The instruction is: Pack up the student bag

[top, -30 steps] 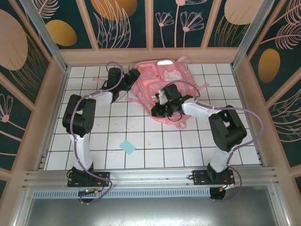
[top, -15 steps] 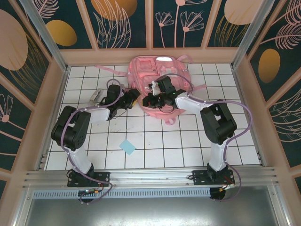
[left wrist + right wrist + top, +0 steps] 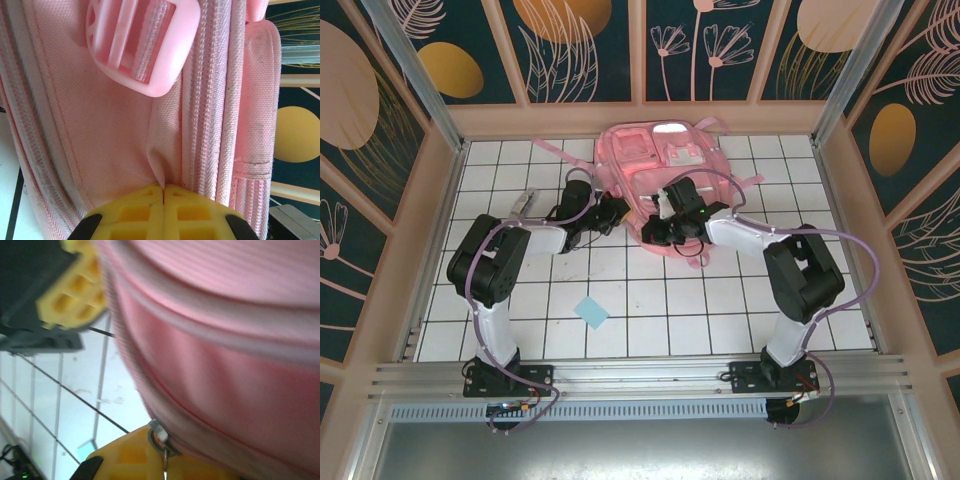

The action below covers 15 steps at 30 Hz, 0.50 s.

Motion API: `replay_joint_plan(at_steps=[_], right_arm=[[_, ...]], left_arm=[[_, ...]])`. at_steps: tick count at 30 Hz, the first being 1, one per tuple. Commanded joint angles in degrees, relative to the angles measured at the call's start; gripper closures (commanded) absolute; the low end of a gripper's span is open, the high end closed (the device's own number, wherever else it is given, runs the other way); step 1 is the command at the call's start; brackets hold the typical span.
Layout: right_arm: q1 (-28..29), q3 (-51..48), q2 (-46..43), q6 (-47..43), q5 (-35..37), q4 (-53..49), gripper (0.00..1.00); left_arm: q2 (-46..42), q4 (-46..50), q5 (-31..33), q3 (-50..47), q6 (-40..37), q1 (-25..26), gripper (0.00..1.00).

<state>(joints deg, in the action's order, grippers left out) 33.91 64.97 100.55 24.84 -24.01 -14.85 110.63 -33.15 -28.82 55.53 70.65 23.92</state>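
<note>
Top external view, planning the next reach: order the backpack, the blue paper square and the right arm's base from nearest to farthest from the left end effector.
1. The backpack: the left end effector is shut on its side fabric.
2. The blue paper square: on the tiles, towards the near edge.
3. The right arm's base: near edge, far right.

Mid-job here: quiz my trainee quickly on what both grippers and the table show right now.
1. True or false: the left gripper is shut on a fold of the student bag's fabric.
2. Which of these lies on the white tiles? A. light blue flat square B. red ball C. green cup
3. Fill in: at the right gripper's fingertips sits a metal zip ____.
Key: 1 true; 2 A; 3 ring.
</note>
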Motion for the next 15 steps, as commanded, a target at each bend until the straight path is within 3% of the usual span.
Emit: replay_joint_plan(at_steps=[1,5,10,15], right_arm=[[-2.2,-0.7,-2.9,-5.1,8.3,-17.0,1.00],[-2.3,3.1,-3.5,-8.6,18.7,-22.6,1.00],[-6.4,6.9,-1.1,-14.9,32.9,-30.2,1.00],[-9.6,9.1,0.8,-15.9,41.7,-33.5,1.00]], left_arm=[[-2.1,-3.5,4.8,0.9,-2.1,-2.3,1.00],[-3.4,-2.4,4.7,0.5,-3.0,-2.6,1.00],[-5.3,-0.4,4.4,0.5,-4.6,-3.9,1.00],[-6.4,0.6,4.7,-0.9,-5.5,-4.7,1.00]])
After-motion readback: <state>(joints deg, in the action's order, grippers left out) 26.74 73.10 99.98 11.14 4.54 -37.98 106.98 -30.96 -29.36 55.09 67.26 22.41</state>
